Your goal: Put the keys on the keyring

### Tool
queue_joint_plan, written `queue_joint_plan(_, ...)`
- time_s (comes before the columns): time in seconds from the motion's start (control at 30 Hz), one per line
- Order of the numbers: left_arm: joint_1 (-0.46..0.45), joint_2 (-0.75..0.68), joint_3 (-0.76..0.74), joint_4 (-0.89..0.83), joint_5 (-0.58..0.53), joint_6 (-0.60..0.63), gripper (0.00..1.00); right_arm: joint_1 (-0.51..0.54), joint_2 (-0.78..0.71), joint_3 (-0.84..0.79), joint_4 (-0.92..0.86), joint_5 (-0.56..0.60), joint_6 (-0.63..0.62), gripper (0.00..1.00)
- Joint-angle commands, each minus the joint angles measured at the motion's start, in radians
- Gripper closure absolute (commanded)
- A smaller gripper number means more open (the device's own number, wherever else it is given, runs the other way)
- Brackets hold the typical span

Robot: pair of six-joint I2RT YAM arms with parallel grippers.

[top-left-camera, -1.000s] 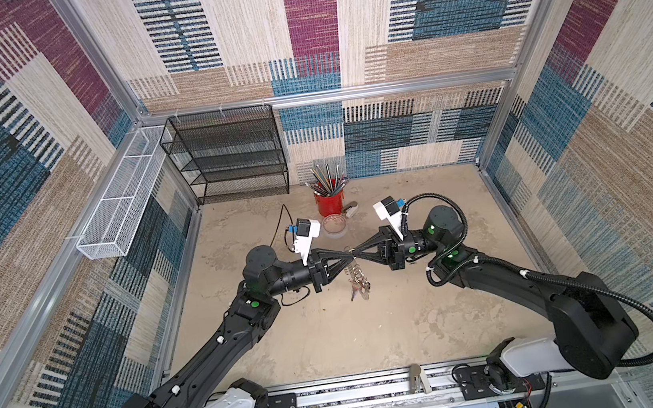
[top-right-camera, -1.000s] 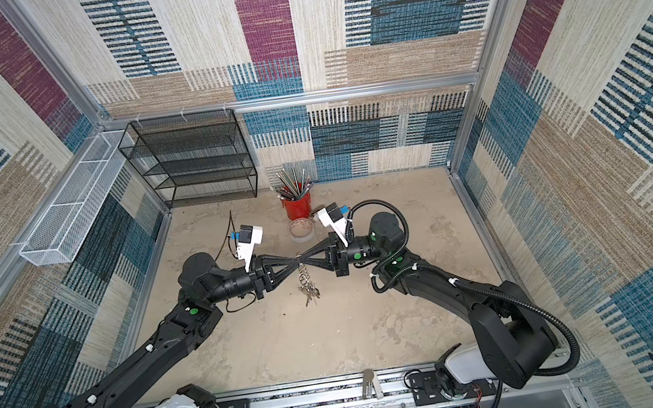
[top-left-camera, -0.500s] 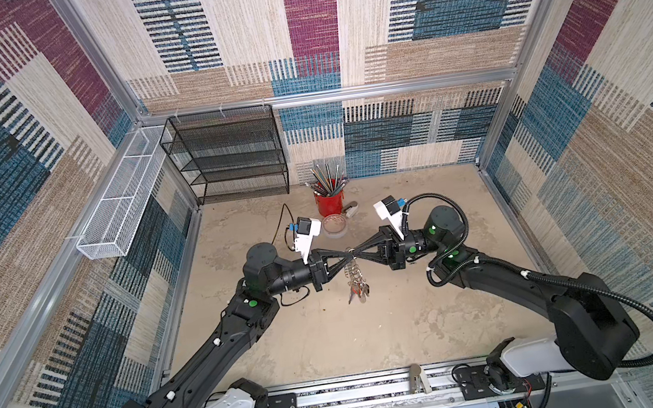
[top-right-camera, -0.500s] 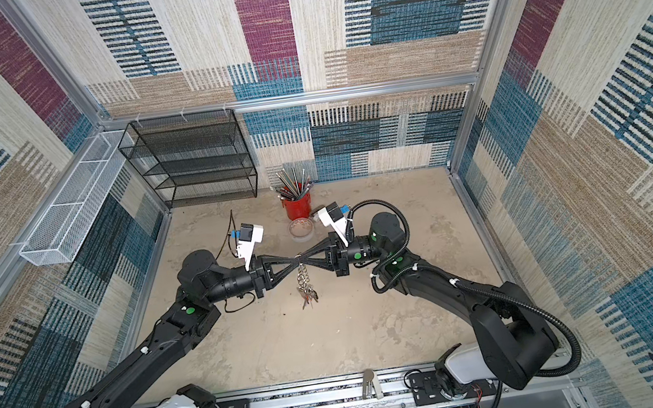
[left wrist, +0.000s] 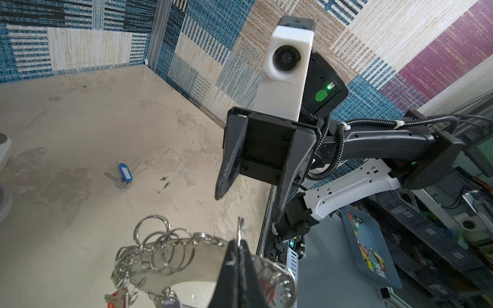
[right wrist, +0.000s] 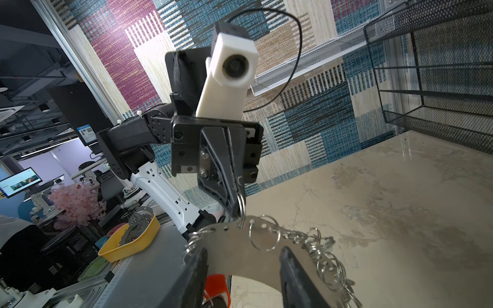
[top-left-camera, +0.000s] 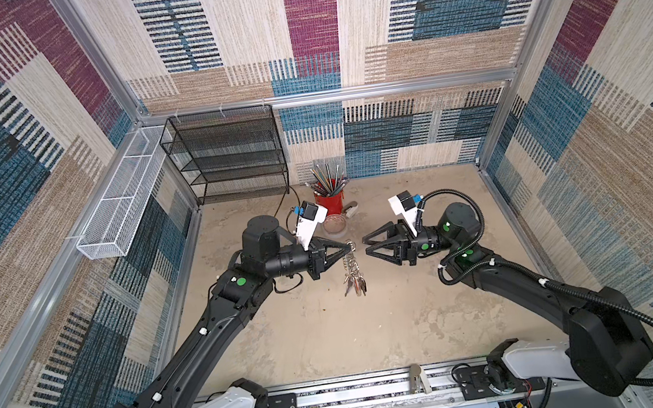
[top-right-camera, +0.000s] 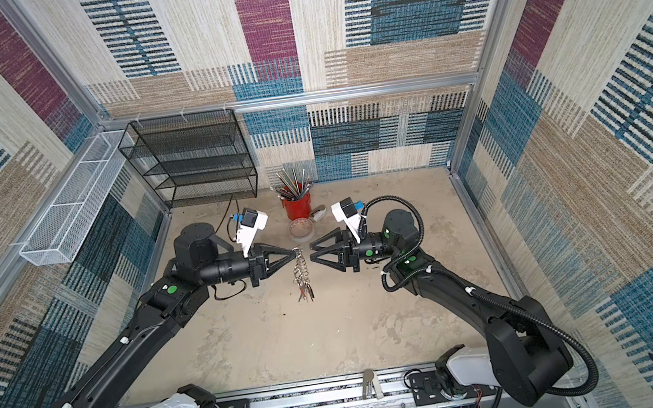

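While the small silver keys (top-left-camera: 355, 286) at its lower end are blurring together in both top views, the flat gray crescent-shaped metal keyring (top-left-camera: 351, 267) is hanging above the beige table (top-left-camera: 331, 338), long axis roughly horizontal. The left gripper (top-left-camera: 348, 247) is clamping its top edge; the right gripper (top-left-camera: 366, 246) is standing parted just beside it, grasping nothing.

- keyring (left wrist: 170, 266): cut by frame edge in left wrist view, middle hidden behind left gripper (left wrist: 239, 242) fingers (left wrist: 229, 280).
- red tag (right wrist: 216, 288): partly behind keyring, right wrist view.
- keys (top-left-camera: 354, 286): too small in both top views to count.
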Motion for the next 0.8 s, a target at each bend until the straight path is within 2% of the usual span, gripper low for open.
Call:
queue_joint_plan(0.0, -0.001, 0.033, 0.085, -0.208, 0.024, 0.143, 1.0, 0.001, 0.001, 0.0, -0.015, 0.001, -0.026, 0.52)
queue_joint_plan(0.13, -0.007, 0.079, 0.185, -0.373, -0.014, 0.226, 1.0, 0.002, 0.003, 0.003, -0.025, -0.003, -0.039, 0.52)
queue_joint_plan(0.37, -0.032, 0.146, 0.297, -0.534, -0.073, 0.296, 1.0, 0.004, 0.015, 0.001, 0.002, -0.014, -0.031, 0.51)
queue_joint_plan(0.77, -0.062, 0.162, 0.305, -0.52, -0.082, 0.293, 1.0, 0.056, 0.056, 0.026, -0.006, -0.026, -0.044, 0.56)
